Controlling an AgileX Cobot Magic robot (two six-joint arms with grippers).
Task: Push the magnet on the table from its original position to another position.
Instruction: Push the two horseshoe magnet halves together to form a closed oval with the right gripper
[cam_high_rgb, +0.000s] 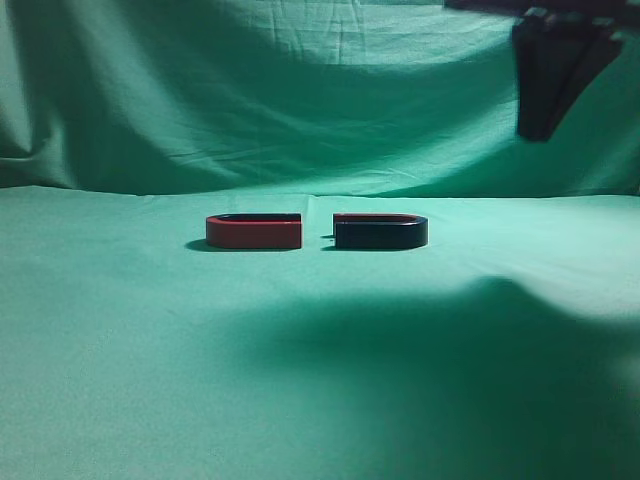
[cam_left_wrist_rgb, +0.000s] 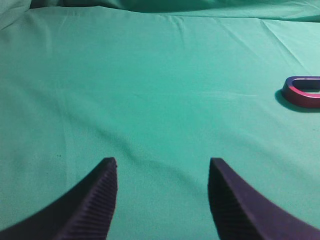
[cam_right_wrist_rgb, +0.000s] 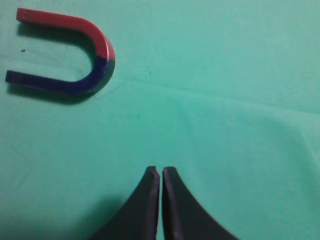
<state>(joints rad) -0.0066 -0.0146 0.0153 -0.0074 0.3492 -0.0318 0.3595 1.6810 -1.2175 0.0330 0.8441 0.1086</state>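
Magnet (cam_high_rgb: 380, 232) lying flat mid-table (cam_high_rgb: 120, 330), just right of red magnet (cam_high_rgb: 254, 232), nearer the back edge. Right gripper (cam_right_wrist_rgb: 161, 172) pressed closed, hovering high; left gripper (cam_left_wrist_rgb: 162, 167) wide, empty. Best lowered closed beside the magnet, then pushed slowly sideways, toward the red one.

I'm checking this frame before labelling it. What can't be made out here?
- Exterior view: the right pincer is cut off by the top edge; the left arm is out of frame.
- Left wrist view: the red magnet is cut by the right edge.
- Right wrist view: the magnet shows alone; the other lies out of frame.
- Left pincer: only fingertips show.
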